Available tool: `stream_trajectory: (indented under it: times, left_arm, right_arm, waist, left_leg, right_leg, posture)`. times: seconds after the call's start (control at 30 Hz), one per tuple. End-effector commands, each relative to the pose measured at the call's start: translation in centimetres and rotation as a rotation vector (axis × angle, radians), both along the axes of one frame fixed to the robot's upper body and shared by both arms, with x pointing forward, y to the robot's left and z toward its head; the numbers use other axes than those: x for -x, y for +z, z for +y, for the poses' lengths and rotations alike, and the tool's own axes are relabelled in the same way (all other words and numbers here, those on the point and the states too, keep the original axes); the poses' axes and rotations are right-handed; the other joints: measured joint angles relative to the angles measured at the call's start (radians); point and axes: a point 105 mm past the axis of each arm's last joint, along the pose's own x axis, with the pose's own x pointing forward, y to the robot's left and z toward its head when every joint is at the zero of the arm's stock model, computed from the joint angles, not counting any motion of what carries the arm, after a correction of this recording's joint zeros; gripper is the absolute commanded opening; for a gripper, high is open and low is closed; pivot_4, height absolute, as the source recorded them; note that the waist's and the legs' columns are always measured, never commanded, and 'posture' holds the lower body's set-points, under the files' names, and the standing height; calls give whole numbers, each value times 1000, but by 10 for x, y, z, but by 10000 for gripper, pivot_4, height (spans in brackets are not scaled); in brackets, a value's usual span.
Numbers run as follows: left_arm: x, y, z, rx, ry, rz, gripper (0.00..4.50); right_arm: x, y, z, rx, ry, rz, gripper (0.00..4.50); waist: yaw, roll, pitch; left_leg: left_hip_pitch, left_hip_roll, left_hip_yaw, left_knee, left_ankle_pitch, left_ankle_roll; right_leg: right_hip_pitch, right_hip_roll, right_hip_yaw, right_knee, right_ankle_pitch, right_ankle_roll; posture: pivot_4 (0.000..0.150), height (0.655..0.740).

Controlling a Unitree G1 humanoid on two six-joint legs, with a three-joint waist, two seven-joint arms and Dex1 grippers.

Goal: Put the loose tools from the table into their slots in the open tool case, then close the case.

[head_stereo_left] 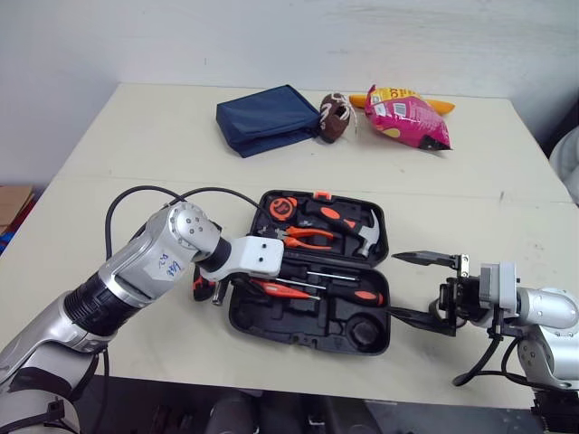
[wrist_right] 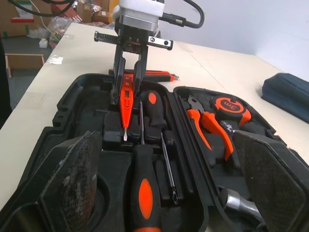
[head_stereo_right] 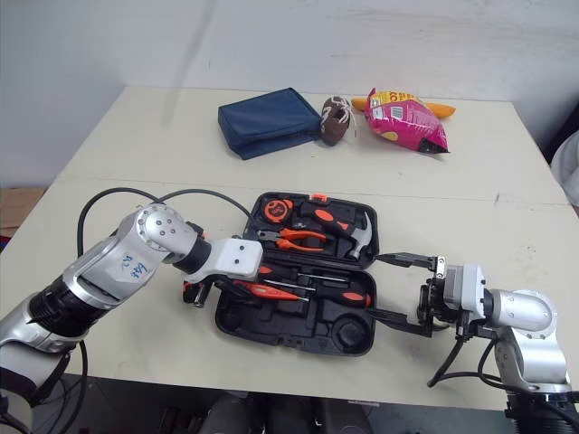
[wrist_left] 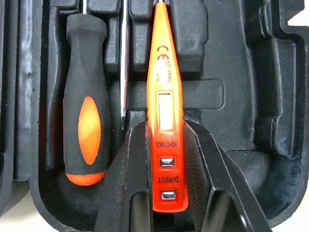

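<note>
Orange and black were the colours of nearly everything in the open tool case (head_stereo_left: 271, 327), which lay in the middle of the tabletop (head_stereo_left: 136, 145). Its lid half already held the tape measure (head_stereo_left: 282, 208), the pliers (head_stereo_left: 308, 237) and the hammer (head_stereo_left: 362, 231), and a black-handled screwdriver (wrist_left: 86, 130) was in the tray half. I judged the task well past the middle but not finished. One red-and-black loose tool (head_stereo_left: 203, 287) lay on the tabletop just beside the case at its 9 o'clock, some moulded slots looked vacant, and the lid was not yet closed.

The step in hand was the orange tester pen (wrist_left: 165, 121). The left gripper (wrist_right: 127, 89) reached over the 9 o'clock edge of the case, with its forearm low across the tabletop and its fingers pointing down into the tray. They were clamped on the pen's rear end, one on each side. The pen lay along a slot next to the screwdriver, but I could not tell whether it was fully seated.

The right gripper (head_stereo_left: 394, 284) waited at 3 o'clock of the case, close to its rim. It was level with the tabletop and its fingers were spread wide on nothing.
</note>
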Motion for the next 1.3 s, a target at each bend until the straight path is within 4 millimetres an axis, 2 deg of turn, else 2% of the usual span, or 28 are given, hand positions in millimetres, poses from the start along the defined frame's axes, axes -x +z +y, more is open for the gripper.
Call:
stream_trajectory:
  times: [0.03,0.23,0.4,0.63,0.67,0.7,0.73,0.83,1.0,1.2,1.3]
  left_arm:
    - [0,-7,10,-85,1,6,2693]
    - [-9,-12,10,-120,22,-38,2693]
    - [-1,-10,-5,-68,-1,-14,2693]
    - [0,-2,-3,-34,26,-33,2693]
    - [1,-2,-3,-24,25,-29,10693]
    - [3,-2,-3,-17,21,-20,12914]
    - [5,-2,-4,-13,15,-17,17939]
    - [6,-1,-6,10,12,-19,28497]
    - [10,0,-4,15,7,-20,28497]
    - [19,22,0,58,-20,-12,28497]
    - [16,38,0,210,-8,-18,28497]
  right_arm:
    - [4,-3,-5,2,4,-14,45000]
    - [5,-8,-11,2,0,-9,45000]
    - [6,-12,-13,1,1,-8,45000]
    - [7,-17,-18,3,2,-2,45000]
    - [7,-18,-18,2,2,-1,45000]
    - [7,-18,-18,1,4,-1,45000]
    - [7,-19,-18,0,5,1,45000]
    - [7,-20,-19,-1,6,2,45000]
    - [7,-19,-17,-3,11,6,45000]
    - [6,-14,-12,0,15,11,45000]
    - [6,-13,-11,-1,12,15,45000]
  waist:
    - [0,0,0]
    - [-6,0,0]
    - [-4,1,0]
    - [3,1,0]
    - [3,1,0]
    - [2,1,0]
    - [2,1,0]
    - [3,1,-1]
    - [5,1,0]
    - [4,1,0]
    - [4,1,0]
  left_leg:
    - [0,0,0,0,0,0]
    - [2,0,0,0,0,0]
    - [3,0,0,0,1,0]
    - [3,0,0,1,1,0]
    - [3,0,0,1,1,0]
    - [3,0,0,1,1,0]
    - [3,0,0,1,1,0]
    - [3,0,0,1,1,0]
    - [3,0,0,1,1,0]
    - [2,0,0,1,1,0]
    - [3,0,0,2,1,0]
  right_leg:
    - [0,0,0,0,0,0]
    - [2,0,0,1,0,0]
    - [3,0,1,2,0,0]
    - [3,0,1,1,0,0]
    - [3,0,1,1,0,0]
    - [3,0,1,1,0,0]
    - [3,0,1,2,0,0]
    - [3,0,1,2,0,0]
    - [3,0,1,2,0,0]
    - [3,0,1,2,0,0]
    - [3,0,1,3,0,0]
  posture:
    - [1500,7400]
    - [1500,7400]
    - [1500,7400]
    - [1500,7400]
    - [1500,7400]
    - [1500,7400]
    - [1500,7400]
    - [1500,7400]
    - [1500,7400]
    - [1500,7400]
    - [1500,7400]
